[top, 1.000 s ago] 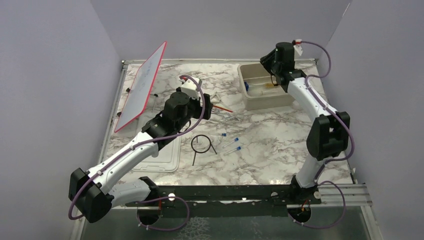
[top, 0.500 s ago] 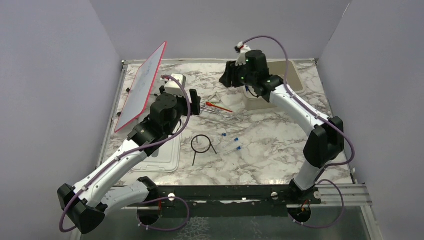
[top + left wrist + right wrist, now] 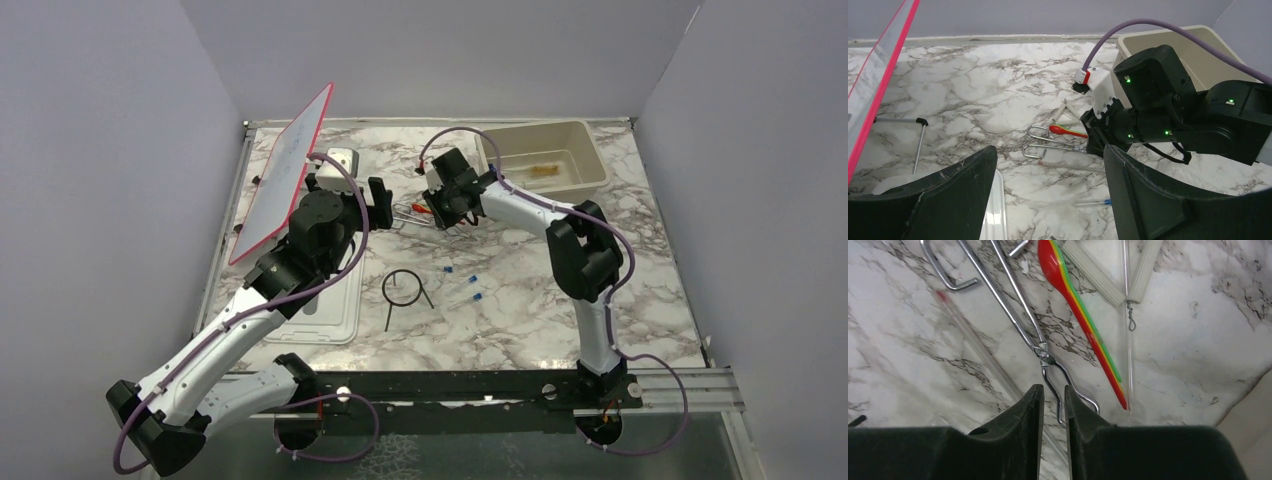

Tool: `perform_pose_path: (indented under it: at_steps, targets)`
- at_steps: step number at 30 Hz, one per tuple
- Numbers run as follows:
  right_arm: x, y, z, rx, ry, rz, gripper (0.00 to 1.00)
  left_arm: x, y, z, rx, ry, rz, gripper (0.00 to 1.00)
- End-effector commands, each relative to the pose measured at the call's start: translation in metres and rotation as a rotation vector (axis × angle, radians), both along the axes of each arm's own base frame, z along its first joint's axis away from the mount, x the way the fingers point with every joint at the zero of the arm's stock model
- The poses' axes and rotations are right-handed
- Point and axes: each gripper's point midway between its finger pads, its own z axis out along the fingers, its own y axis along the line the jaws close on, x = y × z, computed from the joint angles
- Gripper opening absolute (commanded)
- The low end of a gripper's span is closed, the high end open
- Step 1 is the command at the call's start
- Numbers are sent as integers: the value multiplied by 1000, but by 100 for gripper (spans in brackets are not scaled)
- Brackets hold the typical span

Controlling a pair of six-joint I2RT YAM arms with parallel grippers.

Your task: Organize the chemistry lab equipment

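The silvery wire tongs (image 3: 1013, 305) lie on the marble beside the orange-red stick (image 3: 1083, 320); both also show in the left wrist view, tongs (image 3: 1048, 142) and stick (image 3: 1068, 131). My right gripper (image 3: 1053, 392) hovers over the tongs' tip end, jaws almost shut with a narrow gap, gripping nothing. My left gripper (image 3: 1050, 149) is open and empty, just left of the tongs. The black wire ring (image 3: 403, 287) and blue-capped tubes (image 3: 462, 285) lie at mid-table. The blue hexagonal piece is out of view.
The beige tub (image 3: 590, 160) stands at the back right with an orange item inside. Its white lid (image 3: 335, 310) lies under my left arm. The red-framed board (image 3: 285, 175) leans at the left. A thin glass rod (image 3: 978, 345) and a white triangle piece (image 3: 1098, 275) lie by the tongs.
My right gripper has swung from over the tub leftward and down to the tongs. My left gripper has drawn back to the left and a little toward the board.
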Motion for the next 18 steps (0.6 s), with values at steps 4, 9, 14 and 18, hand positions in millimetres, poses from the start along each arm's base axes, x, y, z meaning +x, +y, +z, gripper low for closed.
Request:
perform_pose_path:
  at_steps: [4, 9, 14, 18]
  targets:
    - [8, -15, -1, -110, -36, 29, 25, 3, 3, 1, -8, 14, 26, 81]
    - [-4, -18, -12, -132, 10, 72, 23, 4, 4, -1, -4, 19, 29, 81]
    - [-8, -18, -22, -146, 46, 96, 26, 5, 3, -3, -1, 26, 26, 81]
    - [-11, -13, -29, -133, 68, 120, 26, 6, 4, -4, -2, 28, 28, 81]
